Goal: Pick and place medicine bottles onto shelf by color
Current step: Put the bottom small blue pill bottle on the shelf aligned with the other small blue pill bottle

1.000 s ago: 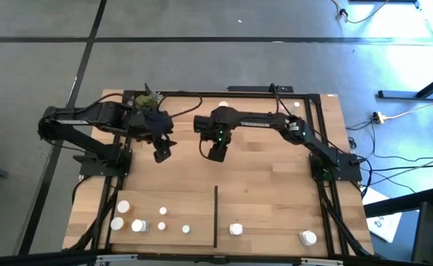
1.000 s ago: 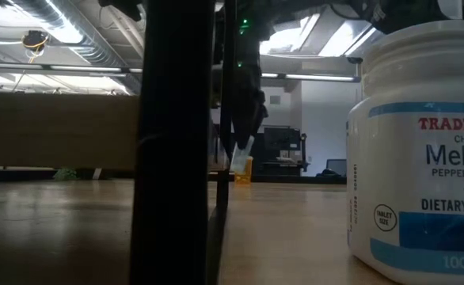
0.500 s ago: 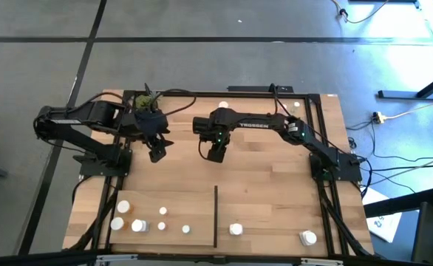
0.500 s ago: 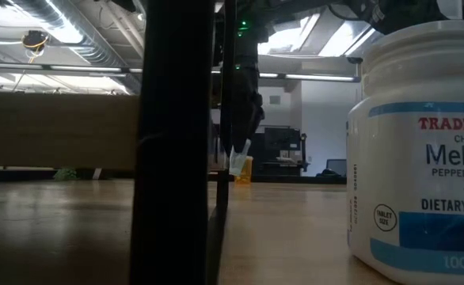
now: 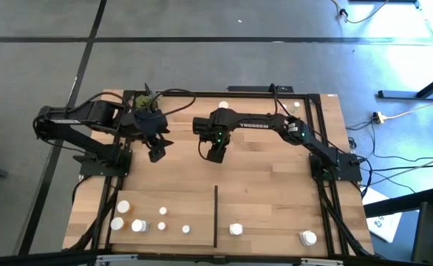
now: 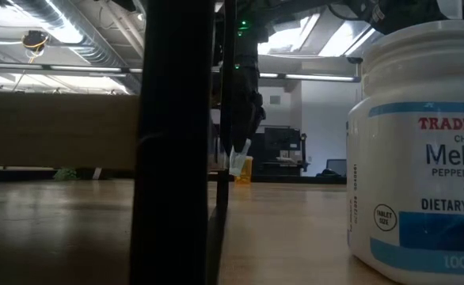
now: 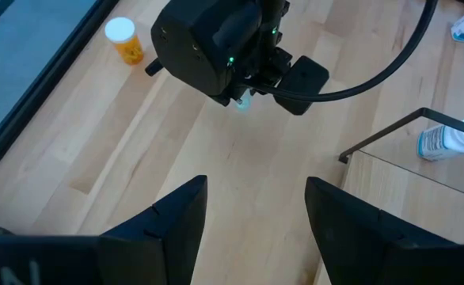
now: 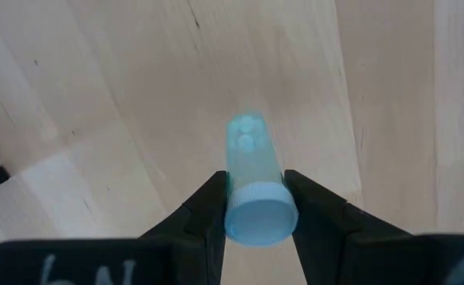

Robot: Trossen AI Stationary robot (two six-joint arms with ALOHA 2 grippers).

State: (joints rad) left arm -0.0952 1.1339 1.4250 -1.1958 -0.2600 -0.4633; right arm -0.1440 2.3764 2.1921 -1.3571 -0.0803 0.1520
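Right wrist view: the right claw [image 8: 252,207] is clamped on a small clear bottle [image 8: 253,186] with a white cap, carried above the bare wood at mid-bench [image 5: 268,177]; high view shows the left claw [image 5: 156,153] — fingers apart, empty — still near the potted plant, as a second ago; the right has hardly moved. That position likely leaves the way clear to the shelf [image 5: 172,198] — six bottles already stand left of its divider strip [image 5: 216,216], two on the right.
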